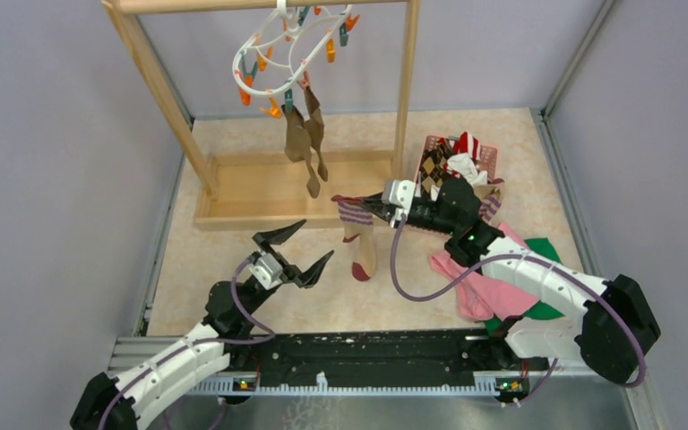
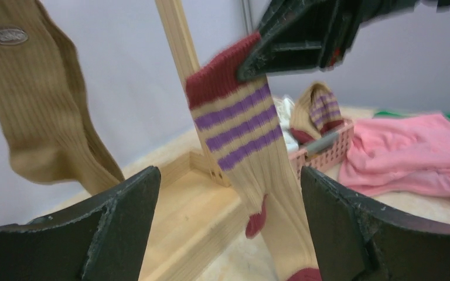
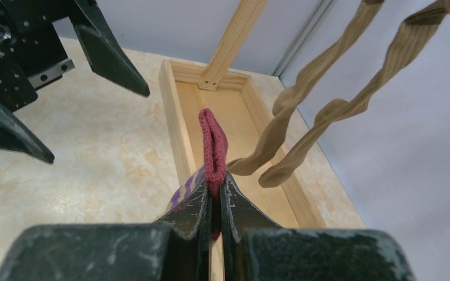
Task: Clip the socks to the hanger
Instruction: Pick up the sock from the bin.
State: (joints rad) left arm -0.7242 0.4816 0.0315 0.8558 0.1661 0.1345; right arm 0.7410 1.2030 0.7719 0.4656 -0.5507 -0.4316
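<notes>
The white ring hanger [image 1: 279, 47] with orange and teal clips hangs from the wooden rack's top bar. Two olive-brown socks [image 1: 305, 143] dangle from its clips. My right gripper [image 1: 367, 208] is shut on the maroon cuff of a tan sock with purple stripes [image 1: 359, 244], which hangs down with its toe near the floor. In the right wrist view the cuff [image 3: 212, 143] sticks up from the closed gripper [image 3: 215, 184]. My left gripper [image 1: 318, 238] stands wide open just left of that sock, empty. Through its wrist view the striped sock [image 2: 252, 146] hangs ahead of the open gripper [image 2: 228, 199].
A pink basket [image 1: 491, 152] at the right rear holds more socks. A pink cloth [image 1: 473, 288] and a green cloth [image 1: 542, 311] lie under my right arm. The wooden rack's base tray [image 1: 251, 190] and right post [image 1: 405, 90] stand behind both grippers.
</notes>
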